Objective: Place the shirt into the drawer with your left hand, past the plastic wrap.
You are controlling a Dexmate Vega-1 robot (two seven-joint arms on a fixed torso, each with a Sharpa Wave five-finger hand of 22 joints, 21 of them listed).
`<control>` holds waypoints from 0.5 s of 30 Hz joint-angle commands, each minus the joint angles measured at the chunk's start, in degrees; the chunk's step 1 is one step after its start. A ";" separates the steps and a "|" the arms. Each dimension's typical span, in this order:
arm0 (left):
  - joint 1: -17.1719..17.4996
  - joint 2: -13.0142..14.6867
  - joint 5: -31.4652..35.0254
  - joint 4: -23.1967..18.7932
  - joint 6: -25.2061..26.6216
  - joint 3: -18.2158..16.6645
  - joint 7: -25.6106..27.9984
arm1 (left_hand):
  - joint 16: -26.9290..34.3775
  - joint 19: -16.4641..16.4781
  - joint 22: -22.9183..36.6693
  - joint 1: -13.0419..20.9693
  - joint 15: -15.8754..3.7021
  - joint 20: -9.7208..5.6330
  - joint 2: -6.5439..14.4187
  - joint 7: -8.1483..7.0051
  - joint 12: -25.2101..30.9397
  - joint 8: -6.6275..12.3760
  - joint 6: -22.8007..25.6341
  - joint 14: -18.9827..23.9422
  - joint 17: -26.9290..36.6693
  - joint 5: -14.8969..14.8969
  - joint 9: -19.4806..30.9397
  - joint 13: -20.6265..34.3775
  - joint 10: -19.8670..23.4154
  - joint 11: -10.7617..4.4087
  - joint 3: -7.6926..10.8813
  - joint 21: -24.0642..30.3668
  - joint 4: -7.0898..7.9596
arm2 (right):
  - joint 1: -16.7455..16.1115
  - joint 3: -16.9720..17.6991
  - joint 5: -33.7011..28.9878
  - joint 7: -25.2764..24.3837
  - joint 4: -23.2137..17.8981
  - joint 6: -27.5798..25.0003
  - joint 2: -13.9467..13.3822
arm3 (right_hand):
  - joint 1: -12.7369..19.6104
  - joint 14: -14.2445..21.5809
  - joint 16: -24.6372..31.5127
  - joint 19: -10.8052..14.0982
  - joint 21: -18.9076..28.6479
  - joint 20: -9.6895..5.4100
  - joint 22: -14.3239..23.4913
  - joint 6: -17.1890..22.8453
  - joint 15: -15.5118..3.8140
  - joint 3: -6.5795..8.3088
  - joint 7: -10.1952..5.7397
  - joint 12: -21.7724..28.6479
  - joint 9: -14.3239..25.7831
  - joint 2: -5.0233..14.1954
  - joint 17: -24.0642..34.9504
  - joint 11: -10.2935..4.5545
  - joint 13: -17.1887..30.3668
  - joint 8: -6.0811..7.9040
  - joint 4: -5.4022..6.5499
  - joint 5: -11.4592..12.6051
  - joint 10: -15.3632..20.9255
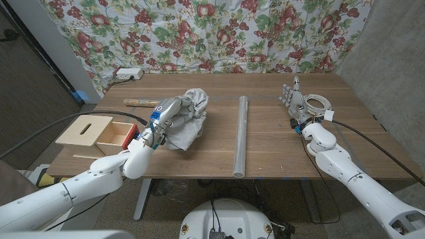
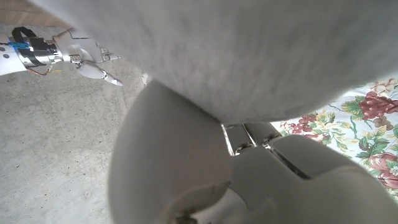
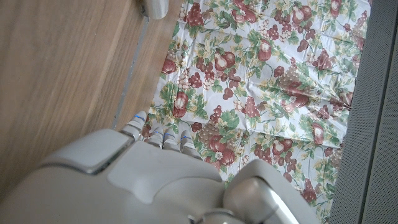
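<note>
**Gripping the shirt beside the drawer**

Gripping a bunched grey shirt (image 1: 186, 119), the left hand (image 1: 170, 113) has its fingers closed into the cloth left of the table's middle. The shirt hangs crumpled over the wooden table (image 1: 279, 153), just right of the wooden drawer box (image 1: 98, 131), whose red-lined drawer (image 1: 119, 135) is pulled open toward the shirt. In the left wrist view grey fabric (image 2: 249, 56) presses close against the camera above the hand's pale shell.

A clear roll of plastic wrap (image 1: 240, 136) lies right of the shirt, running from far to near across the table. Well to its right, the right hand (image 1: 293, 101) stands near the far edge with fingers straight and apart, holding nothing. A coiled white cable (image 1: 319, 104) lies just right of it. A floral cloth (image 1: 212, 33) hangs behind the table.
</note>
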 commanded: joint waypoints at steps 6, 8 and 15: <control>2.10 2.18 -1.62 -3.24 1.58 -2.84 2.30 | -0.46 0.67 0.05 -0.66 -3.55 -10.00 -0.03 0.14 0.35 0.50 0.69 1.63 0.50 0.08 -0.16 -0.11 0.68 0.01 26.69 0.42 -12.78 | 0.29 -0.29 -0.02 0.28 0.66 0.42 0.35 | -0.20 -0.29 0.34 -0.12 0.22 -0.02 0.18 0.29 -0.41 0.11 0.17 0.53 0.31 0.22 0.25 0.19 0.32 0.08 0.12 -0.07 0.09; 2.32 2.35 -1.79 -3.51 1.59 -3.23 2.69 | -0.45 0.83 -0.08 -0.73 -3.60 -10.07 -0.05 0.14 0.48 0.49 0.96 1.67 0.53 -0.01 -0.47 -0.09 0.96 0.03 26.81 0.37 -12.76 | 0.26 -0.22 0.21 0.35 0.75 0.56 0.52 | -0.20 -0.27 0.35 -0.11 0.22 0.01 0.18 0.32 -0.42 0.12 0.21 0.52 0.31 0.22 0.25 0.17 0.32 0.09 0.12 -0.08 0.06; 3.96 3.24 -1.95 -5.37 2.90 -4.44 3.73 | -0.53 0.86 -0.20 -0.84 -3.52 -10.03 -0.17 0.18 0.51 0.76 1.03 1.89 0.45 -0.25 -0.45 -0.19 1.19 0.01 26.98 0.35 -12.77 | -0.07 -0.07 0.05 -0.02 0.68 1.11 0.64 | -0.22 -0.28 0.35 0.04 0.28 -0.43 0.18 0.32 -0.60 0.12 0.16 0.48 0.31 0.14 0.25 0.29 0.32 0.08 0.11 -0.11 -0.02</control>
